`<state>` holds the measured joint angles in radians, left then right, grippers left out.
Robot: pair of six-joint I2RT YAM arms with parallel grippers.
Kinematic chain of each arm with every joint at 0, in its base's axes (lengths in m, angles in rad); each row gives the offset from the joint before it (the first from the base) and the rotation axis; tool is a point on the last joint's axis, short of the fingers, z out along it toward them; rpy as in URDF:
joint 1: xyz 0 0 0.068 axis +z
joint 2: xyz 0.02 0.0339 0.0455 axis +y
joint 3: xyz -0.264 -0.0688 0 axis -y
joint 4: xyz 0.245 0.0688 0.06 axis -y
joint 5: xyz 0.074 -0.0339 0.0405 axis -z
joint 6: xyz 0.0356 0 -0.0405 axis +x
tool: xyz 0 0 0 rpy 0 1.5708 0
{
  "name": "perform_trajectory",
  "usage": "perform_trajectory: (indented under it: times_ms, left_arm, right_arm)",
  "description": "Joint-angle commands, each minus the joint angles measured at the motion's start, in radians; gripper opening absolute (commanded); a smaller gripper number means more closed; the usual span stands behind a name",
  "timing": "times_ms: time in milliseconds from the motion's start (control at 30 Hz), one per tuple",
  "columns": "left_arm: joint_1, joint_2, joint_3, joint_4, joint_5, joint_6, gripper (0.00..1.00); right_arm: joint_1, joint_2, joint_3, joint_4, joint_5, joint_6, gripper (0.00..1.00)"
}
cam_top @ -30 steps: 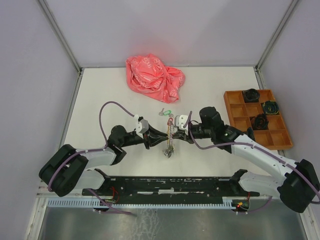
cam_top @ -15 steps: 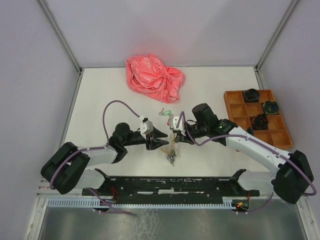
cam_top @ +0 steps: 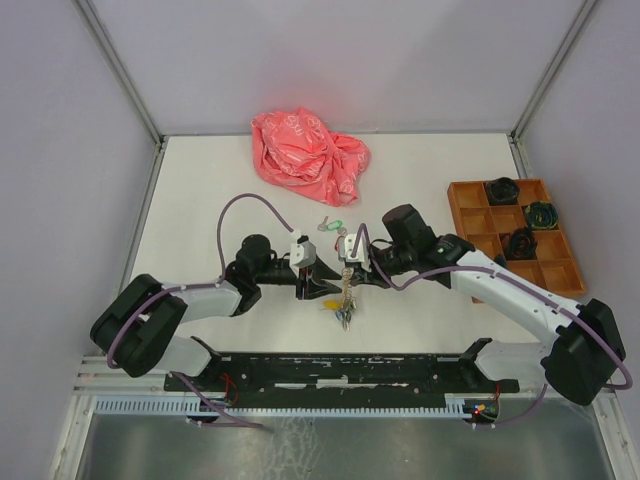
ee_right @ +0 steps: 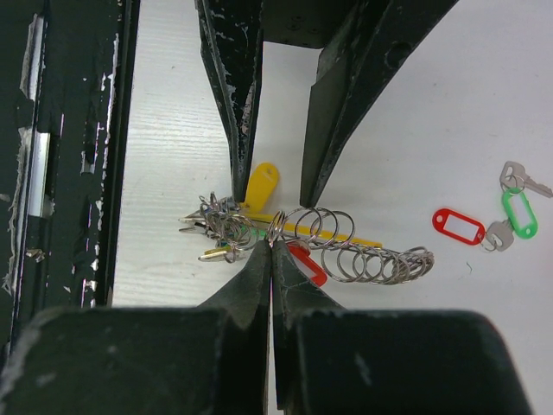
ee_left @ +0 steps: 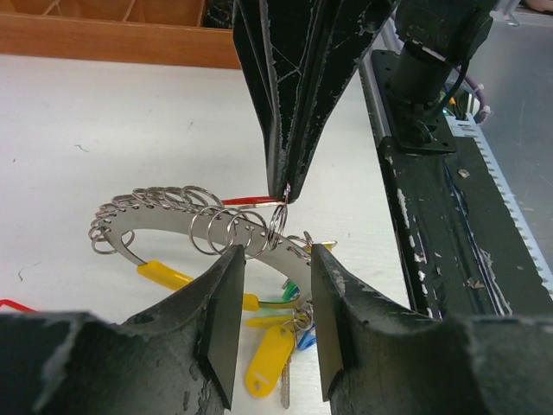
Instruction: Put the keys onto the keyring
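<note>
While pinching the keyring at one small loop, holds it partly raised off the bench: right gripper, jaws pressed together on the wire. Opposite, left gripper: jaws apart, straddling the keyring's band, gripping nothing. Step judged: steadying the keyring for threading. Flat on bench just beyond the keyring, untouched: loose keys, red and green tags. Next likely: keep left at the keyring and close its jaws there, though the keyring's opening hard to make out. Crowded loops and yellow tags by the pinch, apt to snag. Well beyond the keyring, pink bag; off to its right, orange tray.
</note>
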<state>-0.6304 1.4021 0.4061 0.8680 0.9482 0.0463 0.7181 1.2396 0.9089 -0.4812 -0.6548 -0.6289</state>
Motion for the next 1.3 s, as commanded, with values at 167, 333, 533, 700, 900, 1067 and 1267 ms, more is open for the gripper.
perform_trajectory:
  times_ms: [167,333,533,700,900,1067,1267]
  left_arm:
    - [-0.002,-0.049,0.008,0.030,0.015,0.055,0.41]
    - [-0.009,-0.036,0.020,0.036,0.027,0.051,0.41]
    - [-0.015,-0.003,0.036,0.043,0.049,0.042,0.40]
    - [-0.021,0.026,0.049,0.043,0.069,0.033,0.36]
    - [-0.024,0.039,0.060,0.041,0.067,0.030,0.35]
    - [-0.026,0.044,0.068,0.031,0.063,0.032,0.16]
    - [-0.026,0.016,0.057,-0.007,0.039,0.053,0.03]
  right_arm:
    - [0.010,0.013,0.061,0.030,-0.049,-0.018,0.01]
    - [0.010,0.009,0.064,0.033,-0.061,-0.018,0.01]
    - [0.011,0.013,0.069,0.033,-0.069,-0.020,0.01]
    - [0.013,0.018,0.069,0.035,-0.075,-0.019,0.01]
    - [0.013,0.020,0.073,0.036,-0.088,-0.020,0.01]
    - [0.017,0.022,0.075,0.025,-0.093,-0.021,0.01]
    - [0.017,-0.019,0.040,-0.001,-0.017,-0.022,0.01]
